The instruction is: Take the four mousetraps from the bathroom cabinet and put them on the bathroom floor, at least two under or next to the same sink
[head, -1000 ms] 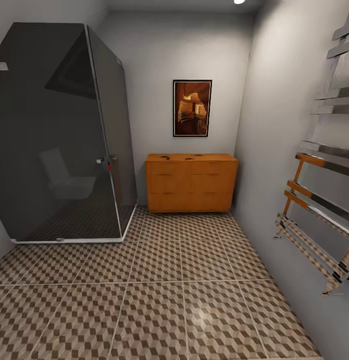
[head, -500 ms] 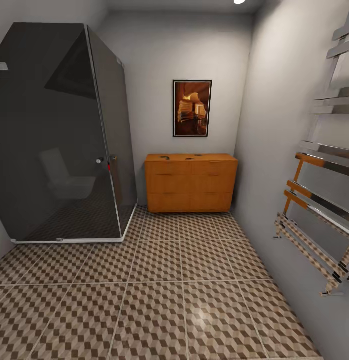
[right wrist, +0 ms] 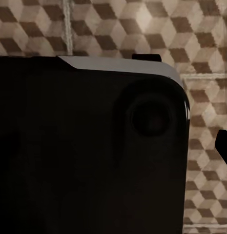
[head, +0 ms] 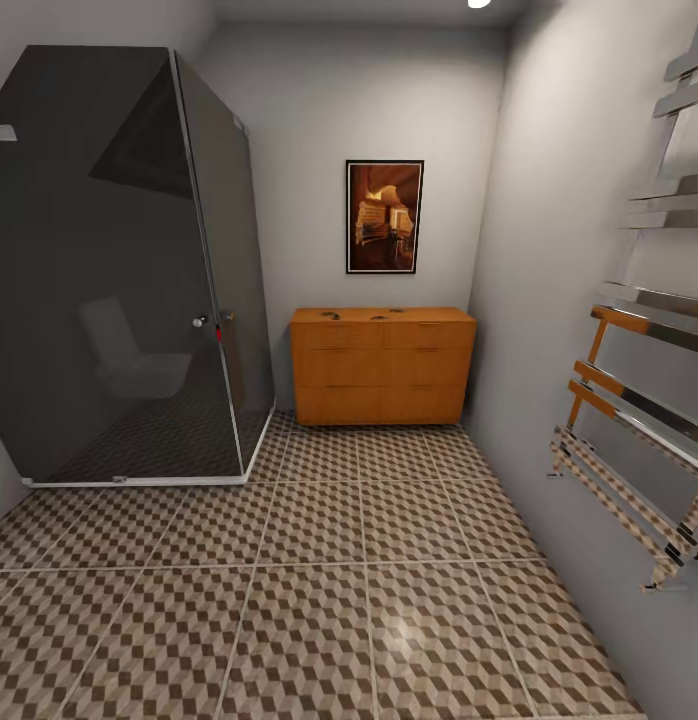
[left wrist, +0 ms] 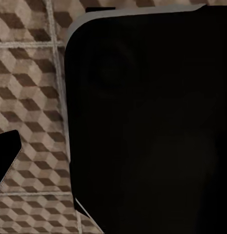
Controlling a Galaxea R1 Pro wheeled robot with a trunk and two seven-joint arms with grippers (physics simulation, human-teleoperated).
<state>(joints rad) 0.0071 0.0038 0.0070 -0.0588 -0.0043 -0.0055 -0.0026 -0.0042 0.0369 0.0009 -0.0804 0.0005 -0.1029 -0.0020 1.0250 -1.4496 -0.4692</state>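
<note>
Head view: mousetraps lie atop the far cabinet; wrist views show bathroom floor, pincers' state unreadable.

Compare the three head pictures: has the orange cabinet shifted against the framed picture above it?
No. The cabinet sits in the same spot under the framed picture, against the back wall, as before.

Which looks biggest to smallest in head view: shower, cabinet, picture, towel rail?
1. Shower
2. Towel rail, though cut off at the frame edge and nearer the camera, so its rank over the cabinet is unsure
3. Cabinet
4. Picture
</note>
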